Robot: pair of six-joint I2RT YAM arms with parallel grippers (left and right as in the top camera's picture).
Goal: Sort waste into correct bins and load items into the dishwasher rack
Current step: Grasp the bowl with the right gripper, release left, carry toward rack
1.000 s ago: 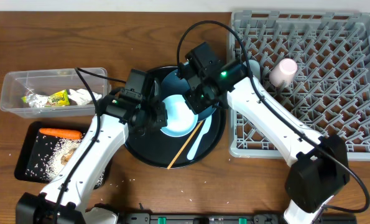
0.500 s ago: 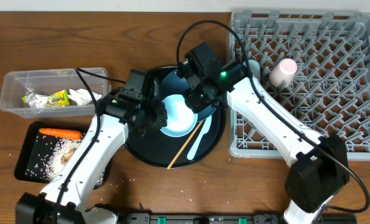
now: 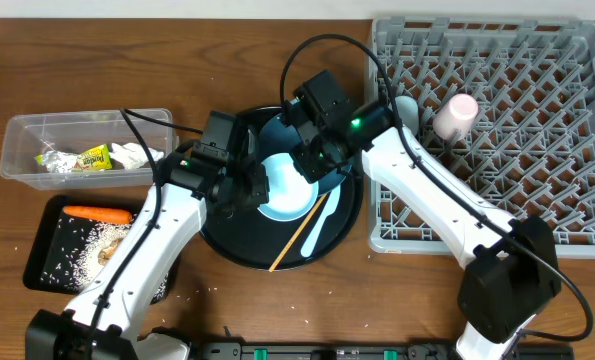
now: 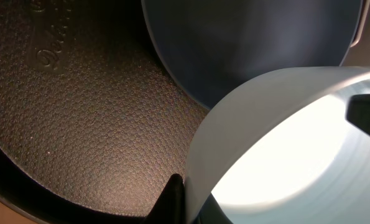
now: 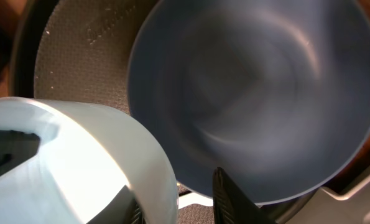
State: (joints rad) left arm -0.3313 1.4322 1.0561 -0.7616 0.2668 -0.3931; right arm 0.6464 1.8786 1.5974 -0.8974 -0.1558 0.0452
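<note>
Now at front left: shallow black tray (image 3: 37,250), holding an orange carrot (image 3: 97,213) along its far side and scattered white rice grains (image 3: 102,240).
Wooden chopstick: (image 3: 299,233) lies diagonally on the near half of the round black tray (image 3: 237,245).
White knife: (image 3: 322,222) lies just beside the chopstick on its right, on the same round tray.
Small light blue bowl: (image 3: 285,190) at the middle of the round tray; in both wrist views its rim overlaps the large bowl's edge.
Left gripper: (image 3: 252,188) at the bowl's left rim, fingers closed tight with the bowl wall pinched between them.
Right gripper: (image 5: 181,202) at the bowl's far right rim, fingers partly apart and straddling the wall. A gap shows between one finger and the wall, so there is no firm hold.
Large dark blue bowl: (image 5: 253,93) on the far half of the round tray, beyond the small bowl.
Clear box: (image 3: 22,140) far left, containing a yellow-green wrapper (image 3: 82,158) and a crumpled white tissue (image 3: 132,153).
Dishwasher rack: (image 3: 537,150) far right, just beside the round tray.
Pink cup: (image 3: 455,115) on its side among the rack's pegs, near the left wall.
Light blue cup: (image 3: 405,106) at the rack's left edge, partly hidden by the right arm.
</note>
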